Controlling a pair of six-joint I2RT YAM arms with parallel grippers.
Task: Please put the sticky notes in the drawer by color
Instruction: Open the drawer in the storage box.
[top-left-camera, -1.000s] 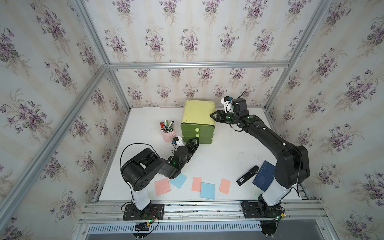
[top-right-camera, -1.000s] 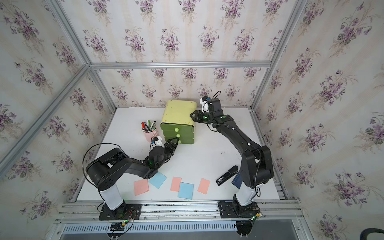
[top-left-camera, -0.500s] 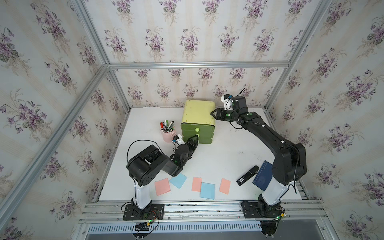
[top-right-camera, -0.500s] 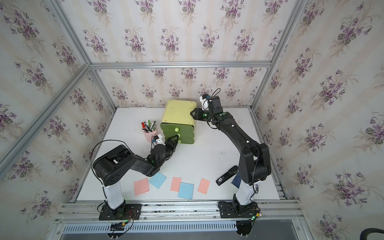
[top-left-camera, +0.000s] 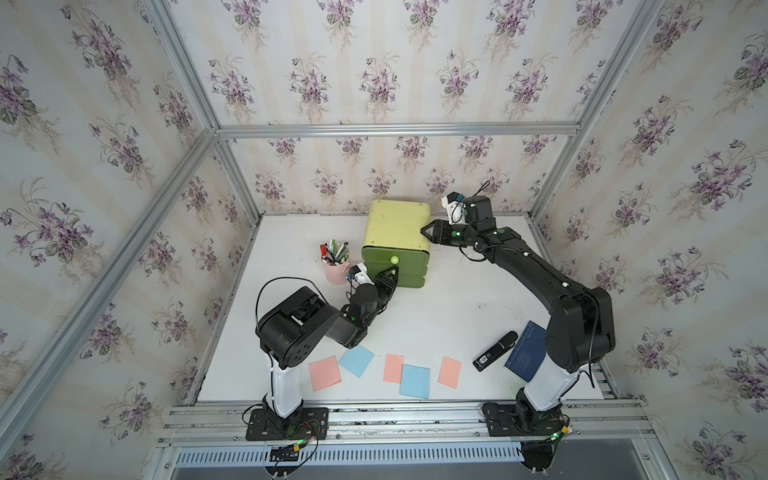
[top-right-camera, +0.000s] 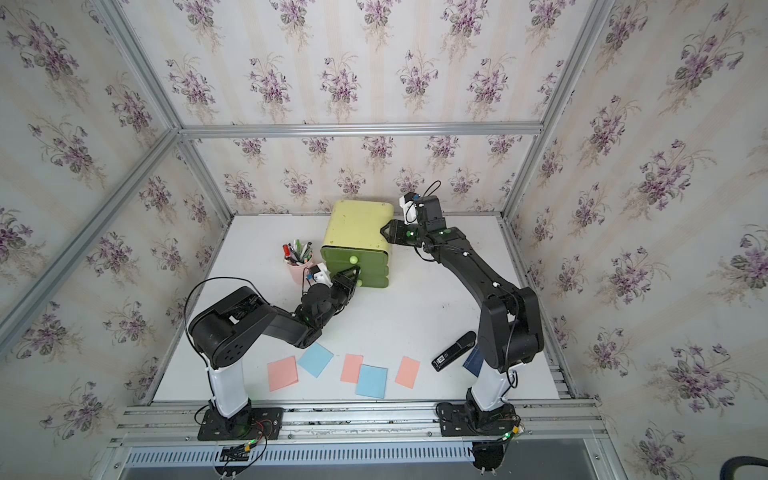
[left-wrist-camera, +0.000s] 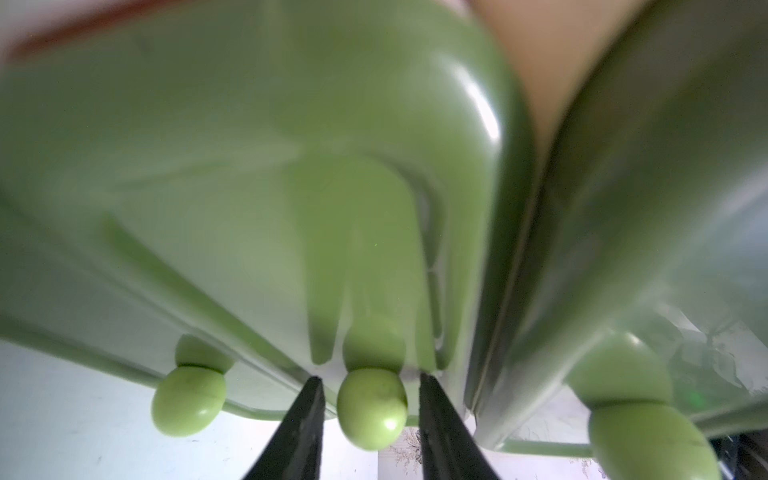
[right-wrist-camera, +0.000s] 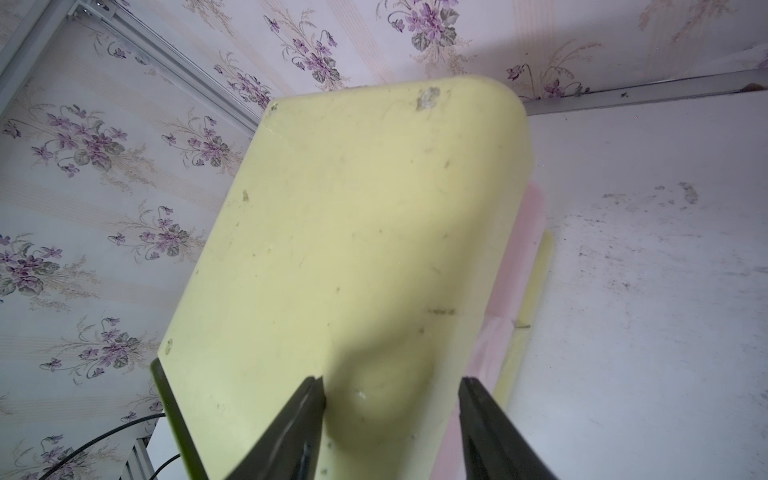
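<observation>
Between the fingers of the left claw (left-wrist-camera: 368, 376) sat the middle knob (left-wrist-camera: 372, 409) of the drawer chest (top-left-camera: 397, 226). We saw the jaws standing narrow around it, with a thin sliver of space on either side, so they were not quite gripping. In the left wrist view another knob showed to each side of that one.

On the chest's right side, the right claw (right-wrist-camera: 390, 382) stood with its jaws parted and nothing between them. Both tips were set against the pale yellow-green shell near its upper edge.

The chest stood at the back of the desk (top-left-camera: 457, 299), with a pink pen cup (top-left-camera: 336, 272) just beside it on the left.

Well apart from the chest, along the desk's front edge, we counted five sticky notes (top-left-camera: 356, 360) lying flat, three salmon pink and two light blue, alternating in a loose row. One blue note (top-left-camera: 415, 381) overlapped a corner of the middle pink note (top-left-camera: 392, 365).

Further right, near the right arm's base, lay a black device (top-left-camera: 495, 351). Just beside it was a dark blue book (top-left-camera: 525, 353), partly hidden by that arm.
</observation>
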